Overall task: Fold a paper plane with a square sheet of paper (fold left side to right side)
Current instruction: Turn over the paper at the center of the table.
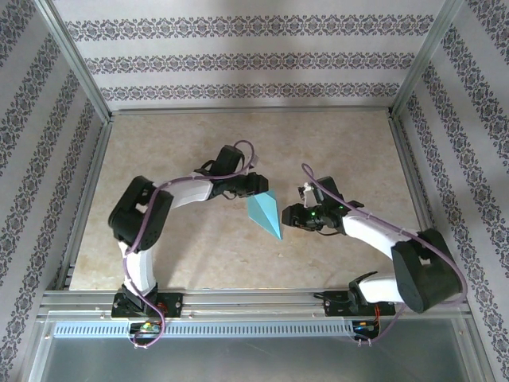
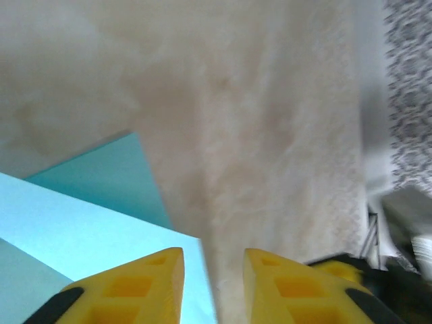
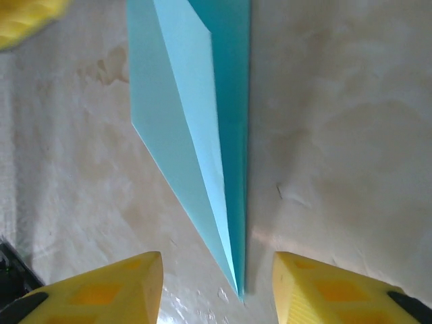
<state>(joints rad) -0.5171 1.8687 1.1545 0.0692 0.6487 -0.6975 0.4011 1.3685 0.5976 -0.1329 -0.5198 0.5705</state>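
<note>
Toward the near side of the table (image 1: 183, 239), right gripper (image 1: 288, 215): jaws apart, empty, just beside the pointed tip. Paper plane (image 1: 265, 212) lies flat mid-table, already a slim creased dart, so folding looks nearly done. Behind it, left gripper (image 1: 261, 188): jaws apart at the wide end, holding nothing.
</note>
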